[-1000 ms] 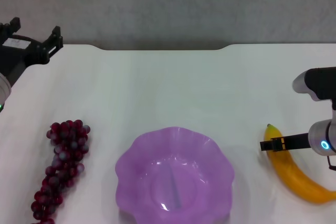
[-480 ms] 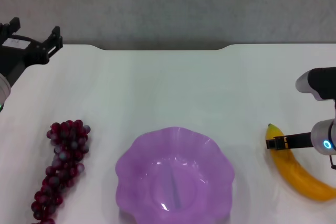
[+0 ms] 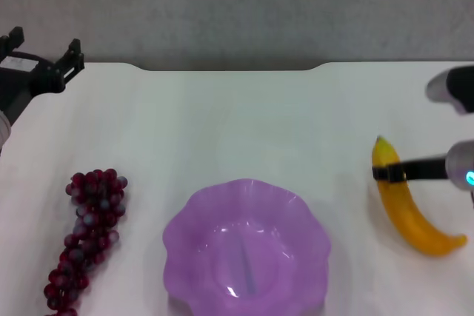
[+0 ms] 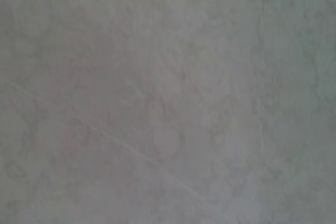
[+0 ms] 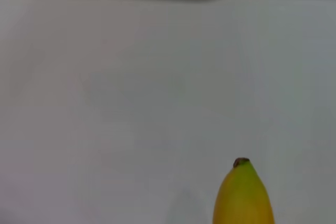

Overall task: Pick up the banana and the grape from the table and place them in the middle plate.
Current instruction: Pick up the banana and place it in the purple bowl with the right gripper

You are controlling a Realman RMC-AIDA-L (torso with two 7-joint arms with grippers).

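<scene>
Your right gripper [image 3: 391, 173] has its jaws closed across the banana [image 3: 406, 209], clamped just behind the green-tipped end, with a dark finger crossing the yellow skin. Against the head views from 1 second and half a second ago, the banana sits higher in the picture and more upright, its far end swung off its former spot, so you can take it that the fruit has come up off the table [image 3: 237, 116] in the grip. In the right wrist view the banana's tip [image 5: 242, 195] pokes out over bare white tabletop, with no plate under it.

That means 1 of the 2 pickups looks secured, and the carry toward the middle plate [image 3: 185, 257] is what remains for this arm. The banana hangs to the plate's right, well apart from its scalloped rim. Held near 1 end, the long free part may swing or tip, so move across gently.

The plate holds nothing: its purple bowl is bare.

The grape [image 3: 87, 234] lies on the table to the plate's left, near the rim but not touching, unmoved across the 3 head views.

Your left gripper [image 3: 43, 66] is parked far back and left of the plate, its fingers spread and holding nothing; its wrist view shows only blank grey surface.
</scene>
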